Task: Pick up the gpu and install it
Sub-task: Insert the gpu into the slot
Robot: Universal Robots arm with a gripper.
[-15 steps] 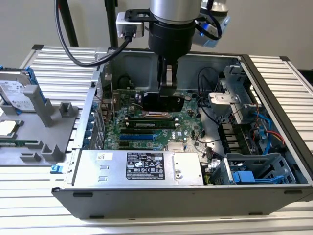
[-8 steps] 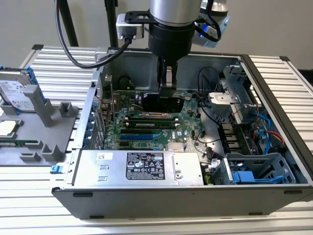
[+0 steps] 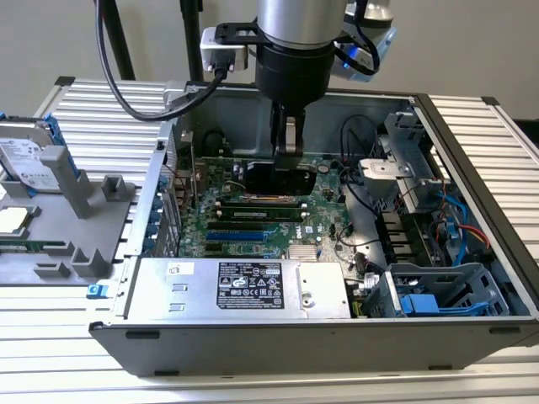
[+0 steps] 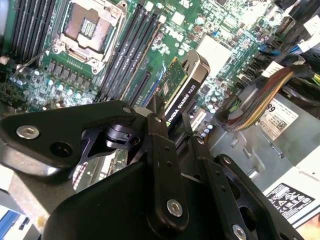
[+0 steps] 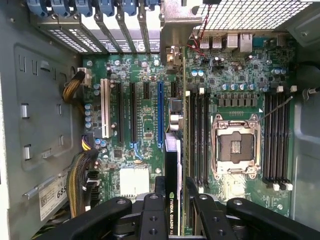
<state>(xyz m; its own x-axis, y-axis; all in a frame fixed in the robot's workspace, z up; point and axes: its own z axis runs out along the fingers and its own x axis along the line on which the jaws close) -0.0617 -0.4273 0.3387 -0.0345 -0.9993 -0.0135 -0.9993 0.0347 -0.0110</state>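
My end effector point(image 5: 175, 210) is pinching the gpu point(image 5: 172, 165) edge-on, a finger point(image 5: 154, 217) on the black cover side and the other on the green board side; in the second wrist view the same grip shows, end effector point(image 4: 172, 132) clamped on the card's point(image 4: 182, 92) long edge w/ the card hanging down toward the motherboard point(image 4: 220, 50). So pick-up is done, install isn't, as far as I can judge. In the first wrist view the card sits above the board, just beside the blue expansion slot point(image 5: 160, 115) & the memory slots point(image 5: 197, 135); can't tell whether its connector edge touches any slot yet. Its silver bracket end point(image 5: 175, 107) points toward the rear slot covers point(image 5: 115, 25). Beyond that, the empty cpu socket point(image 5: 235, 145) lies open on the motherboard point(image 5: 145, 145). In the exterior view I'm down inside the open pc case point(image 3: 472, 143), end effector point(image 3: 288, 147) holding the gpu point(image 3: 282, 175) over the motherboard point(image 3: 244, 227), power supply point(image 3: 244, 286) nearer the camera; case rests on the ribbed counter point(image 3: 497, 126), w/ a gray fixture tray point(image 3: 76, 210) at the exterior view's left.
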